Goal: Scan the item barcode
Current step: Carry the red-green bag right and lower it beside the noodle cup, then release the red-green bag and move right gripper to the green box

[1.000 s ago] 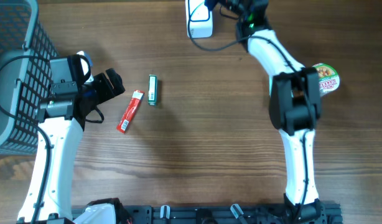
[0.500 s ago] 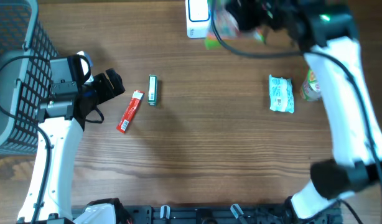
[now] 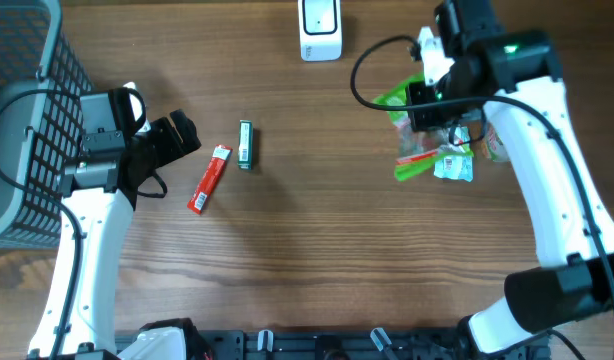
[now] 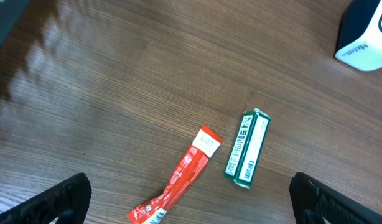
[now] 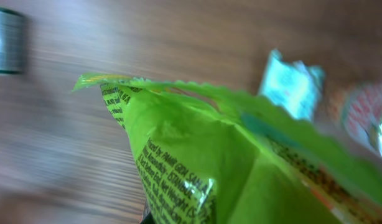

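Wood table, grey wire basket (image 3: 42,95) at far left, contents not clear from above. My right pincer (image 3: 434,108) is clenched on the green snack bag (image 3: 419,165), which hangs over a teal packet (image 3: 453,168), well right of the white scanner (image 3: 320,30). My left pincer (image 3: 180,135) gapes wide, gripping nothing, near a red stick (image 3: 209,180) and a green gum pack (image 3: 245,145). Small black print on the bag is too blurred to read.
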